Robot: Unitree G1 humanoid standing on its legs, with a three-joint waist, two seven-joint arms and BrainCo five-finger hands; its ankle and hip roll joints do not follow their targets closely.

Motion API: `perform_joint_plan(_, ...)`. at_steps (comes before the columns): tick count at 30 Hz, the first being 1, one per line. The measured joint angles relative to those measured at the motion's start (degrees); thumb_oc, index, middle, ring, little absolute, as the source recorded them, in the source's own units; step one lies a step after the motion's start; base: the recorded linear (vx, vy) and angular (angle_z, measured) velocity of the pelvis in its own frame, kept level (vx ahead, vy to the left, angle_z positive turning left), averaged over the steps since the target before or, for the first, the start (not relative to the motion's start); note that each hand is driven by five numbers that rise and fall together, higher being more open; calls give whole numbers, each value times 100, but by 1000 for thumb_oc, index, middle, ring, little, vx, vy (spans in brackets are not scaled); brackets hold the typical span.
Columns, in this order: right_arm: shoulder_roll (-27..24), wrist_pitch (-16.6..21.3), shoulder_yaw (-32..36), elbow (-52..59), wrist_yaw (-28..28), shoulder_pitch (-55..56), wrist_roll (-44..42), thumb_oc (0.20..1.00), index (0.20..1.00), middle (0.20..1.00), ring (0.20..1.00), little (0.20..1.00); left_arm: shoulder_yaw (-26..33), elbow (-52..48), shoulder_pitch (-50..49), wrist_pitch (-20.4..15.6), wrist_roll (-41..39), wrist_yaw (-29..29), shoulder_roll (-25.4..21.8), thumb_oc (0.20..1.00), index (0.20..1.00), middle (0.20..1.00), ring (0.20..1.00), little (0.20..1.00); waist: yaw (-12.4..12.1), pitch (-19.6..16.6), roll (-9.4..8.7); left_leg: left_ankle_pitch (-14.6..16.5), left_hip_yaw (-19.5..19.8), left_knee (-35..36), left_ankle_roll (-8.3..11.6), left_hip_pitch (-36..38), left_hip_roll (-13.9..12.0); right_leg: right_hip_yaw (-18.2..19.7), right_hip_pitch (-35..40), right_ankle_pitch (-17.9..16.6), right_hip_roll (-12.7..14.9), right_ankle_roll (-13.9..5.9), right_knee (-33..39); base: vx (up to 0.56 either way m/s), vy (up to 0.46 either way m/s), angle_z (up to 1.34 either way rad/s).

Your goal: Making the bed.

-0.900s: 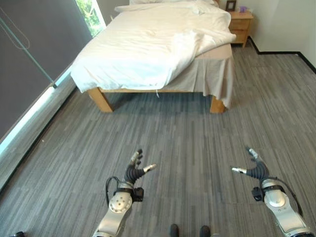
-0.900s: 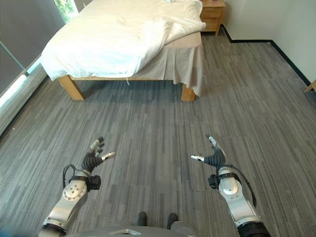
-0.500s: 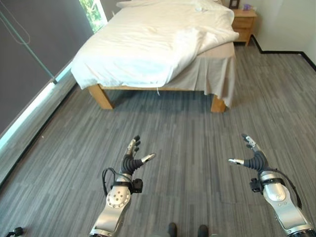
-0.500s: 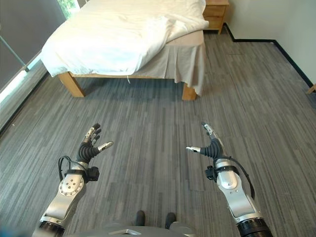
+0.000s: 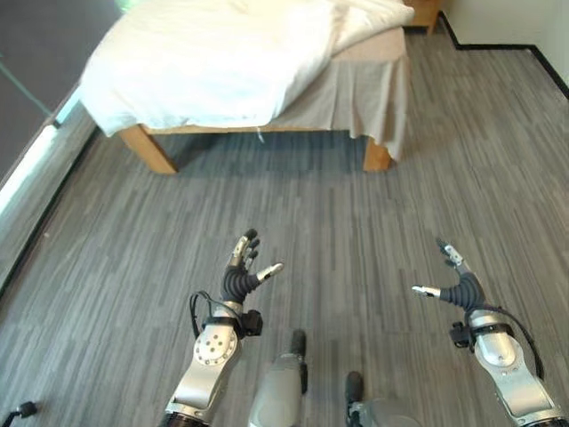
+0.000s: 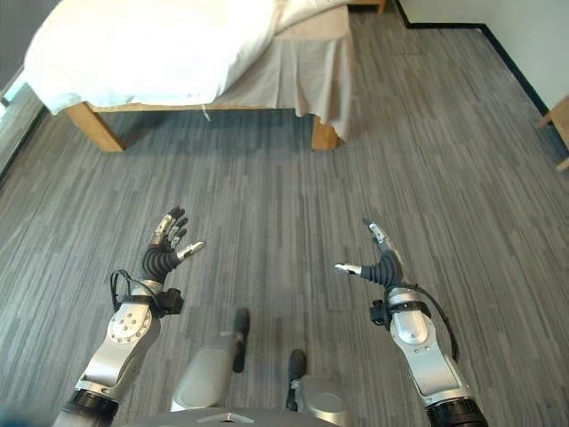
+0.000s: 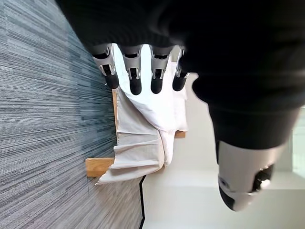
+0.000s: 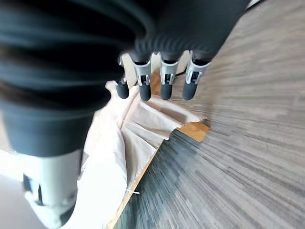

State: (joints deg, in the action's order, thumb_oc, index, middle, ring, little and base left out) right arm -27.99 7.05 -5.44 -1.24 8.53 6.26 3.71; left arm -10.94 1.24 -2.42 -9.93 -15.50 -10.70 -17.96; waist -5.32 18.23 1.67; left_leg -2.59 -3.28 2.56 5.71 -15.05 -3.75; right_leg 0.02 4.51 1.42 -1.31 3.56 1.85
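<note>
The bed (image 5: 160, 151) stands at the far side of the room on wooden legs. A white duvet (image 5: 213, 62) lies rumpled over it and hangs past the near edge on the left. A beige bed skirt (image 5: 364, 89) shows bare at the near right corner. My left hand (image 5: 242, 277) hovers over the floor well short of the bed, fingers straight and spread, holding nothing. My right hand (image 5: 455, 286) floats at the same distance on the right, also open and empty. Past the fingers (image 7: 136, 71) in the left wrist view hang the duvet (image 7: 157, 105) and skirt (image 7: 138, 157).
Grey striped carpet (image 5: 311, 213) stretches between me and the bed. A dark wall with a bright strip at its foot (image 5: 36, 160) runs along the left. A black skirting line (image 5: 551, 71) marks the wall at the far right. A wooden furniture corner (image 6: 558, 120) shows at the right edge.
The whole view has shifted: the bed now sits higher and further left in the picture, so the camera moved and tilted down. Both hands stay open, at about the same height.
</note>
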Motion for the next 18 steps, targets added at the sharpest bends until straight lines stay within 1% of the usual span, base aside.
perform_joint_plan(1, 1, -5, -14, -102, -25, -98, -2, 1000, 1000, 1000, 1000, 1000, 13, 69, 54, -6, 0, 0, 35, 1000, 1000, 1000, 1000, 1000, -46, -6, 71, -9, -21, 317, 4, -32, 1, 118, 30, 44, 4, -50, 20, 535, 180, -29)
perform_joint_plan(2, 4, -15, -9, -117, -35, -112, -3, 1000, 1000, 1000, 1000, 1000, 8, 88, 51, -3, 1, 4, 48, 1000, 1000, 1000, 1000, 1000, -76, -6, 84, -20, -81, 289, -16, -24, -5, 179, 87, 105, 10, -103, 59, 523, 179, -58)
perform_joint_plan(3, 37, -13, -12, -154, -82, -111, -2, 1000, 1000, 1000, 1000, 1000, 16, 66, -24, -12, 2, 38, 56, 1000, 1000, 1000, 1000, 1000, -166, -32, 109, -40, -96, 145, -98, 39, -32, 386, 189, 227, 43, -179, 0, 386, 124, -71)
perform_joint_plan(4, -1, -16, -15, -73, -123, 11, -3, 1000, 1000, 1000, 1000, 1000, 1, 55, -145, -12, 2, 70, 84, 1000, 1000, 1000, 1000, 1000, -269, -193, 225, 41, -76, 59, 5, 150, -74, 464, 251, 334, 46, -288, -1, 388, 126, -74)
perform_joint_plan(5, -38, -11, 11, 38, -152, 162, -1, 1000, 1000, 1000, 1000, 1000, -3, 25, -221, -19, 3, 87, 115, 1000, 1000, 1000, 1000, 1000, -259, -268, 236, -152, -59, 50, -25, 212, -72, 580, 384, 469, 77, -360, 69, 685, 237, -73)
perform_joint_plan(6, 16, -38, -98, 53, -157, 229, -2, 1000, 1000, 1000, 1000, 1000, 4, -23, -261, -13, 2, 94, 95, 1000, 1000, 1000, 1000, 1000, -345, -321, 178, -290, -301, -24, -189, 329, 45, 643, 401, 735, 319, -501, -90, 456, 148, -64)
perform_joint_plan(7, 6, -40, -188, 108, -184, 255, 1, 1000, 1000, 1000, 1000, 1000, 2, -126, -302, -14, 3, 96, 42, 1000, 1000, 1000, 1000, 1000, -378, -333, 118, -397, -481, -30, -339, 371, 81, 620, 388, 814, 447, -631, -189, 639, 226, -73)
perform_joint_plan(8, 43, -7, -366, 93, -233, 231, 9, 1000, 1000, 1000, 1000, 1000, -14, -229, -284, -30, 5, 118, -82, 1000, 1000, 1000, 1000, 1000, -392, -317, -49, -472, -581, -108, -568, 455, 244, 548, 269, 1034, 664, -975, -926, 332, 118, -37)
perform_joint_plan(9, 92, -13, -449, 97, -269, 264, 12, 1000, 1000, 1000, 1000, 1000, -47, -223, -206, -23, 2, 138, -127, 1000, 1000, 1000, 1000, 1000, -327, -336, -181, -400, -583, -91, -815, 567, 394, 473, 204, 1160, 766, -1189, -1408, 391, 214, -2)
perform_joint_plan(10, 169, -32, -548, 123, -321, 257, 24, 1000, 1000, 1000, 1000, 1000, -73, -217, -96, -16, -1, 167, -155, 1000, 1000, 1000, 1000, 1000, -250, -330, -302, -341, -528, -33, -940, 807, 547, 366, -101, 1208, 904, -1502, -2535, 203, 134, 22)
perform_joint_plan(11, 248, -36, -551, 150, -362, 236, 27, 1000, 1000, 1000, 1000, 1000, -97, -219, 26, -15, -1, 208, -168, 1000, 1000, 1000, 1000, 1000, -244, -327, -373, -261, -523, -3, -1051, 980, 603, 364, -358, 1038, 939, -1604, -3290, 542, 281, 28)
perform_joint_plan(12, 301, -45, -593, 187, -400, 162, 31, 1000, 1000, 1000, 1000, 1000, -193, -228, 46, -15, -2, 214, -257, 1000, 1000, 1000, 1000, 1000, -174, -317, -416, -246, -490, 70, -1141, 1248, 631, 342, -755, 718, 978, -1705, -4356, 551, 182, 31)
perform_joint_plan(13, 361, -32, -612, 260, -401, 108, 50, 1000, 1000, 1000, 1000, 1000, -240, -280, 61, -29, -1, 222, -299, 1000, 1000, 1000, 1000, 1000, -1, -315, -374, -5, -234, 35, -1283, 1409, 618, 51, -1109, 745, 1030, -1627, -4882, 655, 181, 57)
perform_joint_plan(14, 421, -44, -630, 292, -393, 71, 70, 1000, 1000, 1000, 1000, 1000, -212, -271, 53, -25, -4, 225, -321, 1000, 1000, 1000, 1000, 1000, 74, -334, -349, 102, -151, 26, -1328, 1539, 602, -207, -1334, 777, 1132, -1582, -4870, 726, 45, 50)
perform_joint_plan(15, 415, -30, -601, 319, -399, 62, 73, 1000, 1000, 1000, 1000, 1000, -215, -304, 41, -42, -4, 219, -332, 1000, 1000, 1000, 1000, 1000, 77, -331, -354, 158, -129, 55, -1311, 1668, 595, -479, -1473, 859, 1309, -1450, -4601, 737, -29, 42)
perform_joint_plan(16, 416, -45, -570, 308, -392, 51, 70, 1000, 1000, 1000, 1000, 1000, -244, -277, 34, -47, -6, 222, -281, 1000, 1000, 1000, 1000, 1000, 113, -311, -345, 261, 62, 81, -1284, 1810, 610, -609, -1595, 901, 1269, -1422, -4136, 629, -29, 39)
perform_joint_plan(17, 436, -55, -552, 255, -394, 1, 70, 1000, 1000, 1000, 1000, 1000, -209, -216, 33, -43, -19, 213, -286, 1000, 1000, 1000, 1000, 1000, 219, -272, -254, 242, 184, 73, -1251, 1874, 489, -596, -1576, 949, 1070, -1352, -3435, 590, -88, 75)
perform_joint_plan(18, 426, -57, -540, 255, -389, -8, 69, 1000, 1000, 1000, 1000, 1000, -204, -176, 44, -45, -31, 225, -283, 1000, 1000, 1000, 1000, 1000, 364, -235, -196, 217, 342, 123, -1195, 1957, 412, -630, -1623, 847, 921, -1294, -2694, 609, -71, 109)
